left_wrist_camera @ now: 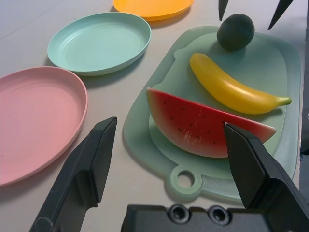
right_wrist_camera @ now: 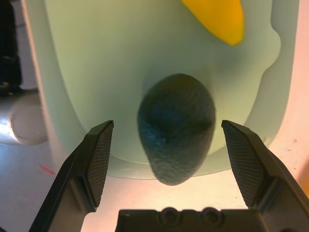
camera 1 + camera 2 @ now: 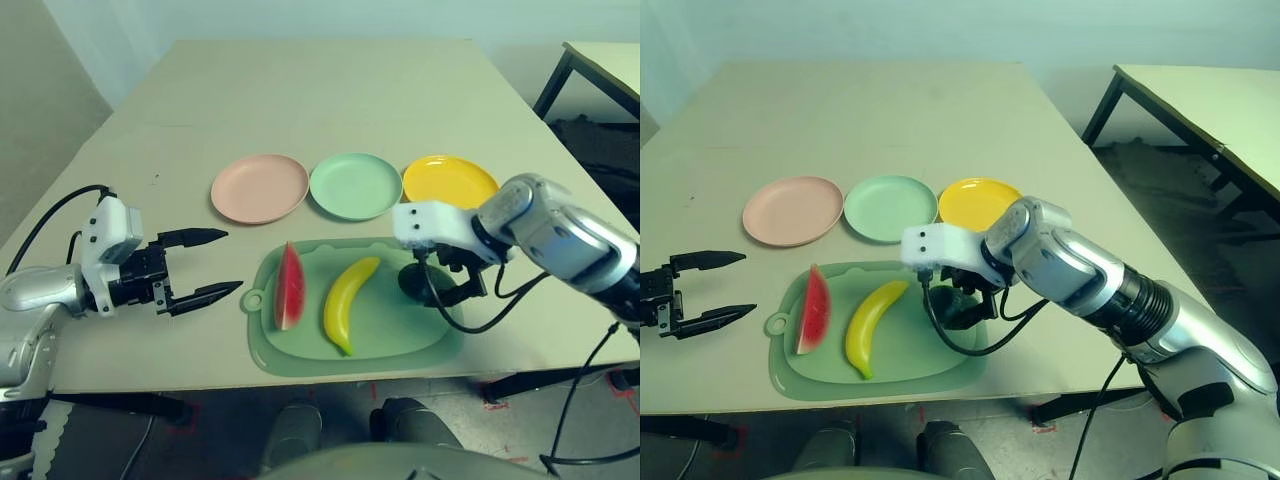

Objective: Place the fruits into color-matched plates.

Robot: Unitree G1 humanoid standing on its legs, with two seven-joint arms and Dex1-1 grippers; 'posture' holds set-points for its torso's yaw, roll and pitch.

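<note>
A red watermelon wedge (image 3: 289, 286) and a yellow banana (image 3: 348, 302) lie side by side on the pale green mat (image 3: 380, 345). At the mat's right end sits the dark green avocado (image 2: 176, 126). My right gripper (image 2: 167, 126) is lowered over it, open, with one finger on each side and not touching it. Behind the mat stand the pink plate (image 3: 259, 187), the mint green plate (image 3: 355, 185) and the yellow plate (image 3: 450, 180), all empty. My left gripper (image 3: 231, 262) hovers open to the left of the mat, pointing at the watermelon.
The mat has a small ring handle (image 3: 252, 299) on its left side, toward my left gripper. A black cable (image 3: 455, 315) loops from my right wrist over the mat's right edge. Bare table stretches behind the plates. Another table (image 3: 1200, 100) stands at the far right.
</note>
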